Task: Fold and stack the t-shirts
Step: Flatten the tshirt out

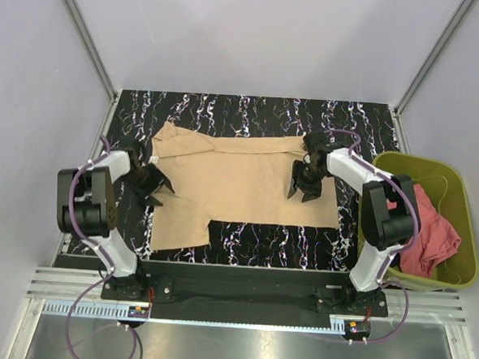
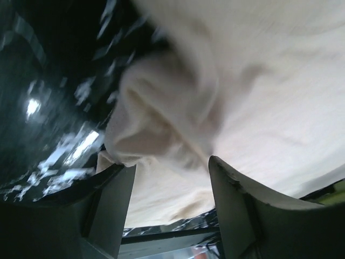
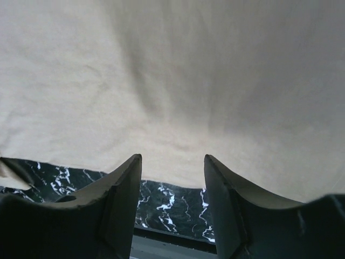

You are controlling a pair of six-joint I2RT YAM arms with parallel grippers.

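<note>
A tan-beige t-shirt (image 1: 239, 183) lies spread on the black marbled table (image 1: 268, 116), one short sleeve pointing to the near left. My left gripper (image 1: 152, 186) hovers at its left edge, jaws open. In the left wrist view the left gripper (image 2: 172, 170) faces a bunched fold of the tan cloth (image 2: 161, 108), nothing pinched. My right gripper (image 1: 302, 186) stands open over the shirt's right part. In the right wrist view, the right gripper (image 3: 172, 164) frames the flat cloth (image 3: 172, 81) and its hem. A salmon-red t-shirt (image 1: 431, 236) lies crumpled in the bin.
An olive-green plastic bin (image 1: 411, 160) stands off the table's right edge, beside the right arm. Grey walls and metal posts close in the back and sides. Bare marbled surface shows behind the shirt and along the near edge (image 1: 276, 239).
</note>
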